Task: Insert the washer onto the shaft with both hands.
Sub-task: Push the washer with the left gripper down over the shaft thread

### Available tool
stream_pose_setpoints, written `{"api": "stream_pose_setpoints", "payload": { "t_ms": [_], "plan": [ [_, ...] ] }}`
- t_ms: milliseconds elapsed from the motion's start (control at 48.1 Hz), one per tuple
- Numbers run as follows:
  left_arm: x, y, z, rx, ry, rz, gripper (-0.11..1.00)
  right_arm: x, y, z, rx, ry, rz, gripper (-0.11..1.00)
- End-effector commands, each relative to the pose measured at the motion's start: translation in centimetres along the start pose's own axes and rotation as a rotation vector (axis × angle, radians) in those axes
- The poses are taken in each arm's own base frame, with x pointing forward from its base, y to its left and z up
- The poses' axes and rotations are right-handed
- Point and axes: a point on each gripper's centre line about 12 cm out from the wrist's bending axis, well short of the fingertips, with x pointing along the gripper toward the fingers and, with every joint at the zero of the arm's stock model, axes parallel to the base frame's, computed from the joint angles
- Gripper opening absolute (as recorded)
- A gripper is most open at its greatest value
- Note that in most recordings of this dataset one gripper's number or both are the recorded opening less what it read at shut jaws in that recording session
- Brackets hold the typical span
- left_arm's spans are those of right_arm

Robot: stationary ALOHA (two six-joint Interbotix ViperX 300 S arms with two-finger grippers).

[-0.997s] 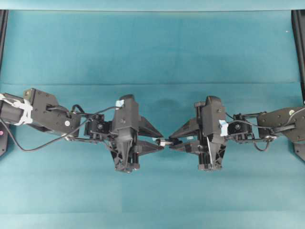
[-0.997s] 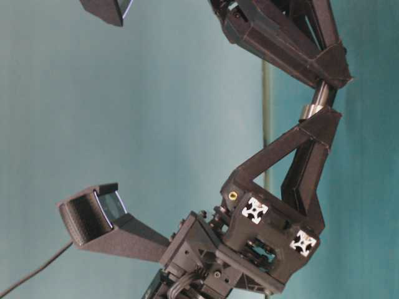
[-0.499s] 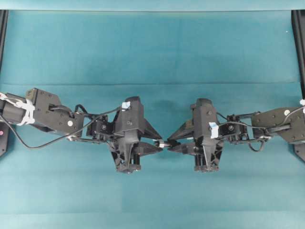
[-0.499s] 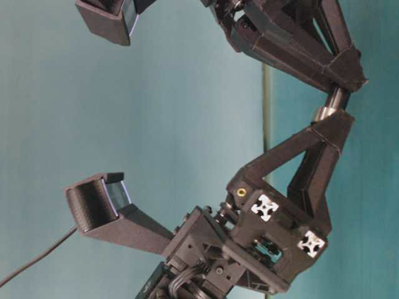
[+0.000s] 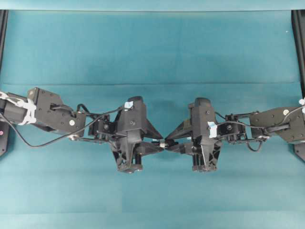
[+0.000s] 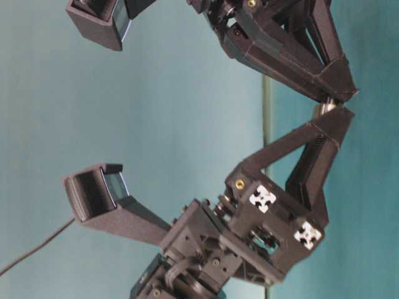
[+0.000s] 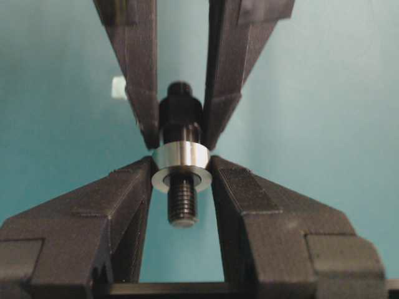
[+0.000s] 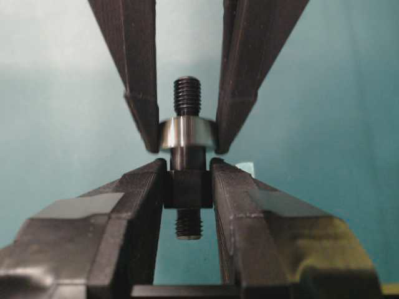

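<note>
left gripper [image 7: 181, 171] clamped on washer [image 7: 181, 164] | right gripper [image 8: 187, 177] clamped on shaft [image 8: 187, 180] | washer threaded over shaft | tips nearly meeting above tabletop [image 5: 152, 52]

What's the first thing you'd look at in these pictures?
Two black claws meet tip to tip above the middle of the teal table. The left claw pinches a shiny washer, and the right claw grips a dark shaft. The shaft's threaded end pokes right through the washer.

bg – teal cloth tabletop [image 5: 152, 47] | black frame posts [image 5: 298, 43] at edges
</note>
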Motion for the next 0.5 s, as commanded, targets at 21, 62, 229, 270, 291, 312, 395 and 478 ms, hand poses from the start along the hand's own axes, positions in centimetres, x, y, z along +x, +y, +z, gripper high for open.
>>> {"api": "stream_pose_setpoints", "payload": {
  "t_ms": [21, 62, 229, 270, 291, 312, 395, 478],
  "plan": [
    [0.17, 0.14, 1.41, 0.008, -0.037, 0.001, 0.37, -0.17, 0.26, 1.11, -0.005, -0.035, 0.007, 0.00],
    [0.28, 0.12, 1.54, 0.016, -0.039, 0.001, 0.37, -0.15, 0.24, 1.00, -0.002, -0.032, 0.006, 0.00],
    [0.69, 0.23, 1.93, 0.053, -0.019, 0.008, 0.37, -0.19, 0.25, 1.07, -0.005, -0.035, 0.007, 0.00],
    [0.76, 0.23, 1.95, 0.062, -0.009, 0.009, 0.37, -0.19, 0.25, 1.09, -0.003, -0.036, 0.007, 0.00],
    [0.81, 0.16, 1.94, 0.066, -0.004, 0.008, 0.37, -0.20, 0.24, 1.01, -0.002, -0.033, 0.006, 0.00],
    [0.82, 0.17, 1.93, 0.069, 0.001, 0.009, 0.37, -0.20, 0.25, 1.02, -0.003, -0.035, 0.007, 0.00],
    [0.88, 0.17, 1.99, 0.071, 0.008, 0.010, 0.37, -0.26, 0.24, 0.98, -0.002, -0.036, 0.007, 0.00],
    [0.93, 0.23, 2.07, 0.070, 0.007, 0.011, 0.37, -0.34, 0.22, 0.78, -0.002, -0.032, 0.007, 0.00]
  ]
}}
